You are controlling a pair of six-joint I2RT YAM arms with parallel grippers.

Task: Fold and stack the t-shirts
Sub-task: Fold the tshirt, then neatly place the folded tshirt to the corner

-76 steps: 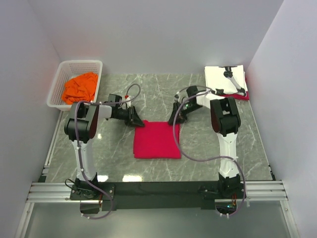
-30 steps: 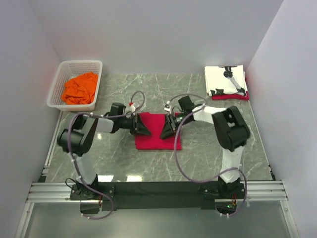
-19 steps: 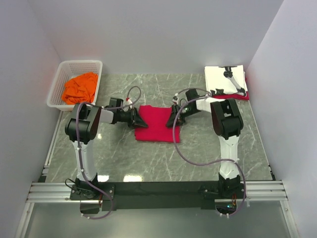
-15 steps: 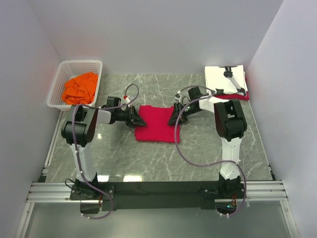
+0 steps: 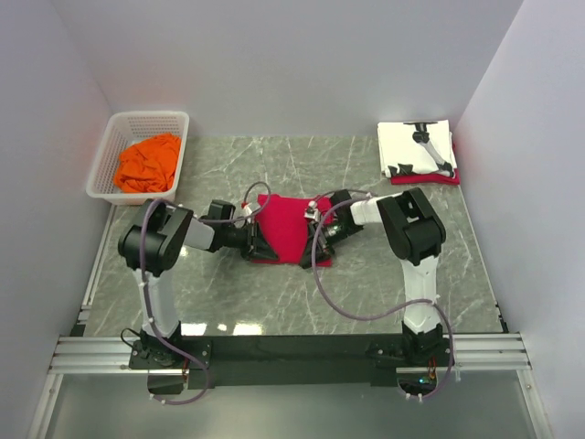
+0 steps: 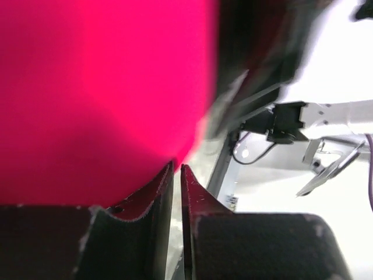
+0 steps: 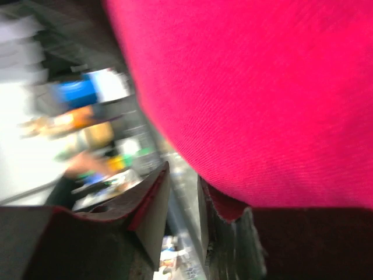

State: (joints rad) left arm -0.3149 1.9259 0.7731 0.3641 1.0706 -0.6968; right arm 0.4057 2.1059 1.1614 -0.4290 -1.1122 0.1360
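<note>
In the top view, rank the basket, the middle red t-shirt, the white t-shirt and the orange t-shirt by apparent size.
Largest to smallest:
basket
middle red t-shirt
white t-shirt
orange t-shirt
Red and white look close, with the red partly hidden, so that pair is unsure.

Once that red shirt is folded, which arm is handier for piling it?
Probably right. The white printed t-shirt, stacked on another red t-shirt, lies far right, on that arm's side, and the right gripper is at the crimson t-shirt. The left arm would reach across.
</note>
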